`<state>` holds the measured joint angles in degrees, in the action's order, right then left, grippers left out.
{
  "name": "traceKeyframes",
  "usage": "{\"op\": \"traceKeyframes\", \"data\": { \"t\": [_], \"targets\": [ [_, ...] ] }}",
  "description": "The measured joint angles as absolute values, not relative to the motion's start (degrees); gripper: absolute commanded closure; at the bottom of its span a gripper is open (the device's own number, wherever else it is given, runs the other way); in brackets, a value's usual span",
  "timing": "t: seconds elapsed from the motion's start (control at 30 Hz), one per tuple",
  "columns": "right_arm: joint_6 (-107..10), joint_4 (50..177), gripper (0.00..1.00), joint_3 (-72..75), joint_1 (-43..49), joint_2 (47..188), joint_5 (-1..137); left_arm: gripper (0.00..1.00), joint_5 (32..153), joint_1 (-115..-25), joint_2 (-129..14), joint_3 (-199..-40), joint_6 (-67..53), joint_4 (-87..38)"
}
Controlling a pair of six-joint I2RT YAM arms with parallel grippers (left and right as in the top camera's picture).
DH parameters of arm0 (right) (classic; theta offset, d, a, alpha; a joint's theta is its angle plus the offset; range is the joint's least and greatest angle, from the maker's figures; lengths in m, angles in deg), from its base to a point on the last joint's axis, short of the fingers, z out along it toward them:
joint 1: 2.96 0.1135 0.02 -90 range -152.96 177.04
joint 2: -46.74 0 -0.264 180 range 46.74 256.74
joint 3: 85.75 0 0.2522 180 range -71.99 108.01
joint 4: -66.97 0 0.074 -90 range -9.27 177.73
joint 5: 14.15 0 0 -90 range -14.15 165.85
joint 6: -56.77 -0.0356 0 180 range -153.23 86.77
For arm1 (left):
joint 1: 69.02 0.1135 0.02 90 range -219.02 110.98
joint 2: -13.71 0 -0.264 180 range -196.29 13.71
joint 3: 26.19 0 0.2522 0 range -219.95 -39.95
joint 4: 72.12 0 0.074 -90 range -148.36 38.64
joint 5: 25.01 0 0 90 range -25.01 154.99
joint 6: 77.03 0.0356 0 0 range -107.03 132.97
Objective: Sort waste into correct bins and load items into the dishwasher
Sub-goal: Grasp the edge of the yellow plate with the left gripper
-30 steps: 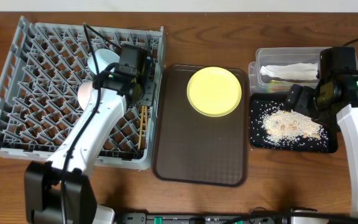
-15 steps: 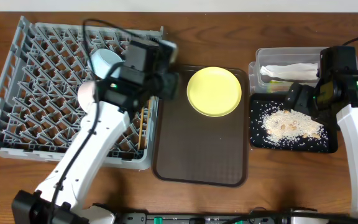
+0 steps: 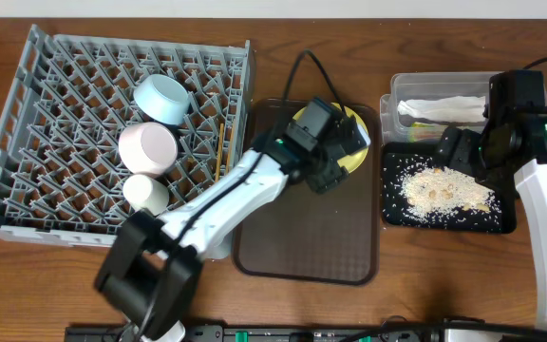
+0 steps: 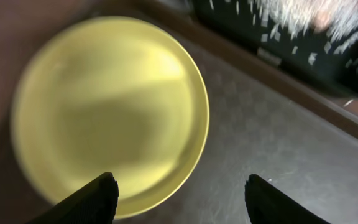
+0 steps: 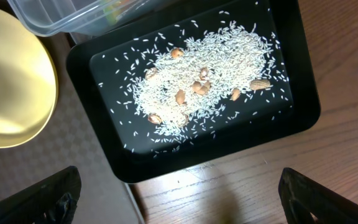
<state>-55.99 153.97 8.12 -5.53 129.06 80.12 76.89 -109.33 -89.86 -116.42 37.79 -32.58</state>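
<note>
1. Round yellow plate (image 4: 104,112) lies flat on the brown rectangular serving tray (image 3: 302,237), not yet in the large grey pegged dish rack (image 3: 65,190). The left gripper (image 4: 180,190) hangs over the plate's near rim with its fingers well apart and nothing between them.
2. Likely trouble: the plate looks smooth, thin and glossy, and it sits flush on the tray, so a finger may skate over the rim instead of getting under it. A grip on the edge alone could let the plate tilt and slip out.
3. A push rather than a pinch could slide the plate toward the shallow black rectangular tray (image 5: 303,106) just beside it.
4. That tray holds loose whitish rice (image 5: 210,56) and some nuts, light grains that a knock would scatter. The right gripper (image 5: 179,186) hovers above it, spread wide and empty.
5. The rack's upright pegs are narrow. It already holds a light blue bowl (image 3: 162,98), a pale bowl (image 3: 148,145), a small white cup (image 3: 145,193) and thin wooden chopsticks (image 3: 221,157), but its left half is still free for a wide disc.
</note>
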Motion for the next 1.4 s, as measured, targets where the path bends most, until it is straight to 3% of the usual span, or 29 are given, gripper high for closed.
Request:
{"op": "traceKeyframes", "data": {
  "t": [0.4, 0.7, 0.87, 1.4],
  "targets": [
    [-56.0, 154.2, 0.01, 8.1, -5.5, 129.1, 80.1, 0.31, 76.9, -111.2, -102.9, -116.4, 39.0, -34.2],
    [-56.0, 154.2, 0.01, 8.1, -5.5, 129.1, 80.1, 0.68, 76.9, -111.2, -103.1, -117.2, 38.3, -29.8],
    [-56.0, 154.0, 0.01, 8.1, -5.5, 129.1, 80.1, 0.80, 76.9, -111.2, -102.8, -117.5, 37.3, -26.2],
    [-56.0, 153.9, 0.01, 8.1, -5.5, 129.1, 80.1, 0.92, 76.6, -113.2, -102.3, -117.7, 35.4, -24.7]
  ]
}}
